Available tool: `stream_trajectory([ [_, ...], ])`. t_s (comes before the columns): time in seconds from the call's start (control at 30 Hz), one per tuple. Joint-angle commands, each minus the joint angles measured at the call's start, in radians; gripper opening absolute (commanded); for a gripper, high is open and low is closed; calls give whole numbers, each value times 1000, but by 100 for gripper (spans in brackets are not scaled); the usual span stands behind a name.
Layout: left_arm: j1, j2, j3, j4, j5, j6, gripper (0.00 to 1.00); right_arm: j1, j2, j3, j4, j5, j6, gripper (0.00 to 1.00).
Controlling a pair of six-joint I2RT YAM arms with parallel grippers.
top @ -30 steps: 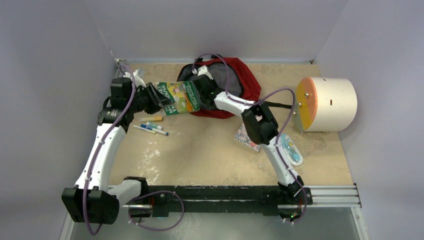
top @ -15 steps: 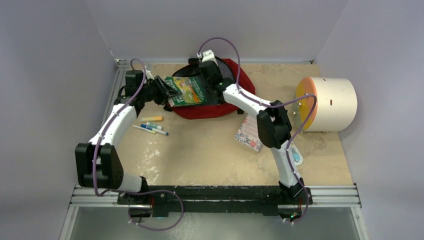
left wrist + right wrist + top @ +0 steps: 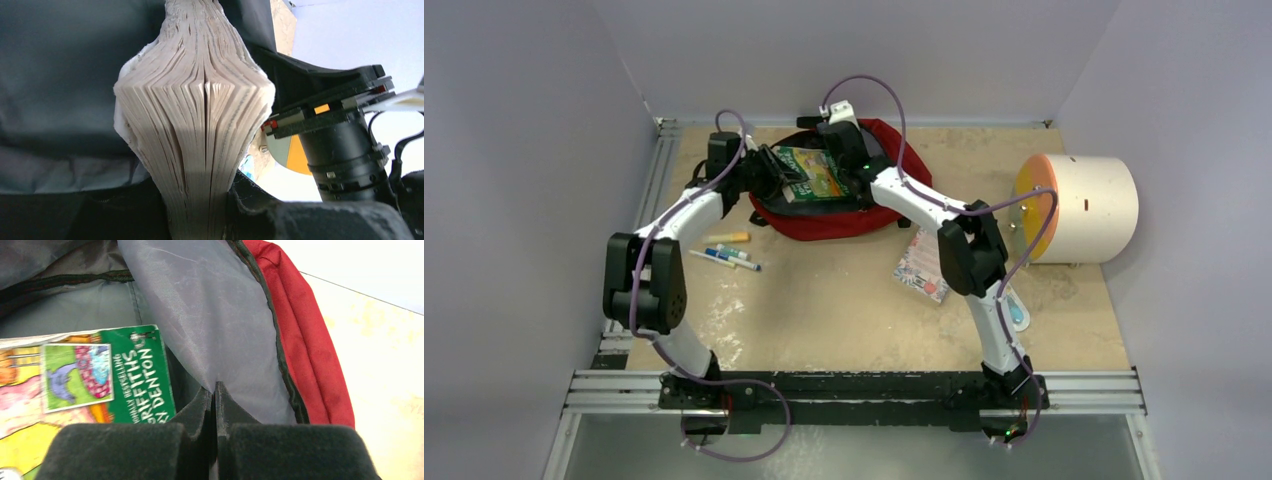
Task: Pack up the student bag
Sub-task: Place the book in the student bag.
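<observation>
Dark-red fabric: your student bag lies at the far middle of the table, its mouth open upward and its grey lining exposed.
Bag contents: a green-covered book sits partway into the open mouth, resting on the lining. You cannot tell whether anything lies beneath it.
Left gripper: it is clamped on one edge of the book.
Right gripper: its fingertips are pressed together on a fold of the grey lining beside the black zipper edge.
Top view only: you see both arms reaching in from either side and meeting over the bag.
Left wrist only: you see the book's cream page edges fanning out above the grip, with grey lining behind them.
Right wrist only: you can read white lettering on the green cover beside a cartoon panel. The red outer fabric runs along the right of the lining.
Table: it is beige and mottled. Four markers lie near the bag's left side. A patterned booklet lies near the bag's right side, beside the right arm.
Cylinder: it is cream with an orange face and lies at the right, apart from the bag.
Room: pale lilac walls close three sides. A black rail runs along the near edge.
</observation>
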Motion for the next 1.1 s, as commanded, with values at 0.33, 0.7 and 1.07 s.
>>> stream_trajectory([
  [0.33, -67, 217, 176, 277, 15, -246, 0, -1, -96, 15, 78, -37, 36, 0],
  [0.7, -118, 458, 346, 436, 116, -282, 0, -1, -96, 28, 90, -46, 38, 0],
  [1.07, -162, 695, 577, 407, 148, -289, 0, 0, -79, 34, 47, -43, 45, 0],
])
